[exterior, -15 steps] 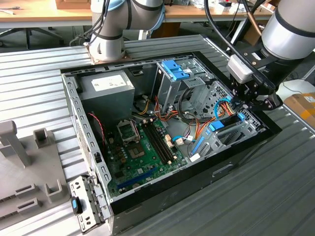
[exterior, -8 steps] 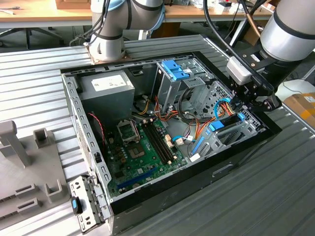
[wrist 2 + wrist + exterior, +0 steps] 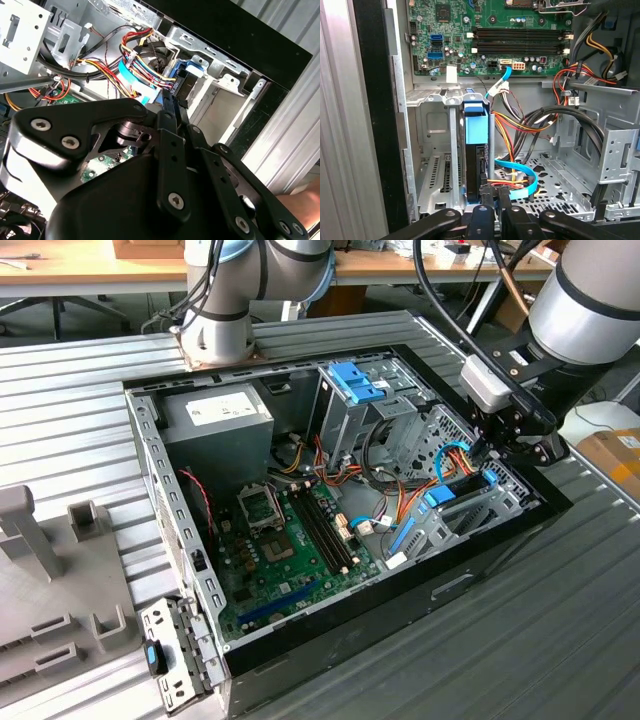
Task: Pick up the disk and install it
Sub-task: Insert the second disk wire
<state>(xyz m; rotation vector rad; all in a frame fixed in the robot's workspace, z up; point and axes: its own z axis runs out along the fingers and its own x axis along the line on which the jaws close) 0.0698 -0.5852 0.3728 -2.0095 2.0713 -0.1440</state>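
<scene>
The disk (image 3: 474, 131) stands on edge in a slot of the metal drive bay (image 3: 432, 150) at the case's corner. Its blue carrier faces up and cables run beside it. In the exterior view the disk (image 3: 462, 487) shows as a blue strip in the bay at the exterior view's right. My gripper (image 3: 496, 199) reaches down over it, its black fingers drawn close together at the disk's near end. In the second wrist view the gripper (image 3: 172, 106) tapers to a point right at the disk (image 3: 183, 84). Whether the tips pinch any part of it is hidden.
Bundled cables (image 3: 520, 125) and a blue ribbon cable (image 3: 522, 177) crowd the bay beside the disk. The motherboard (image 3: 290, 540) covers part of the case floor. A grey power-supply box (image 3: 215, 425) and an upright cage with a blue latch (image 3: 352, 380) stand at the back. The black case wall (image 3: 375, 115) borders the bay.
</scene>
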